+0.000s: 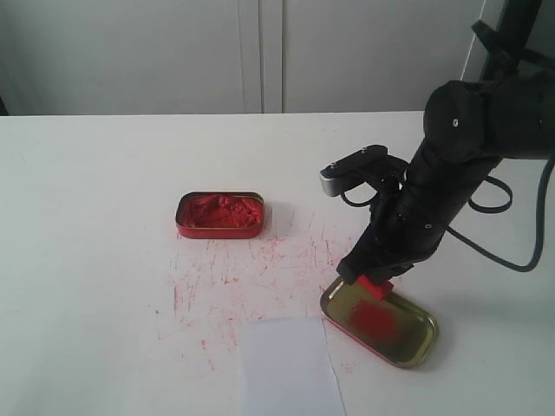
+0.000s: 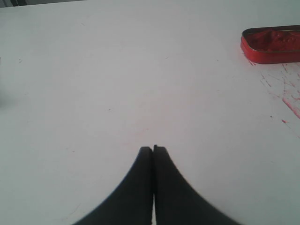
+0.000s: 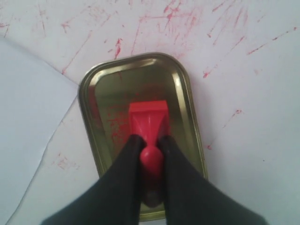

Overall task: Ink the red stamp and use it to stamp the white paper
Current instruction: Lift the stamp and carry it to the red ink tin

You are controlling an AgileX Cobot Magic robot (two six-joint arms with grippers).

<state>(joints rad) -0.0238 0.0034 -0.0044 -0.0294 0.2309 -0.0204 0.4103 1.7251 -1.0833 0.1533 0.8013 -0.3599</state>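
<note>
Right pincer [image 3: 150,139] clamps the small red plastic stamp [image 3: 148,117] over the gold tin lid [image 3: 140,77] — next, we judge, lift it across to the red ink tin [image 1: 220,215].

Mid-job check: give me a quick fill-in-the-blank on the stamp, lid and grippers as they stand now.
The right gripper is ____ on the stamp.
The stamp is over the ____ lid, not the ink tin.
The left gripper, shut, holds ____.
Missing: shut; gold; nothing.

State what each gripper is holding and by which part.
Right gripper: the red stamp, jaws on its knob handle. Left gripper: shut, holding nothing.
</note>
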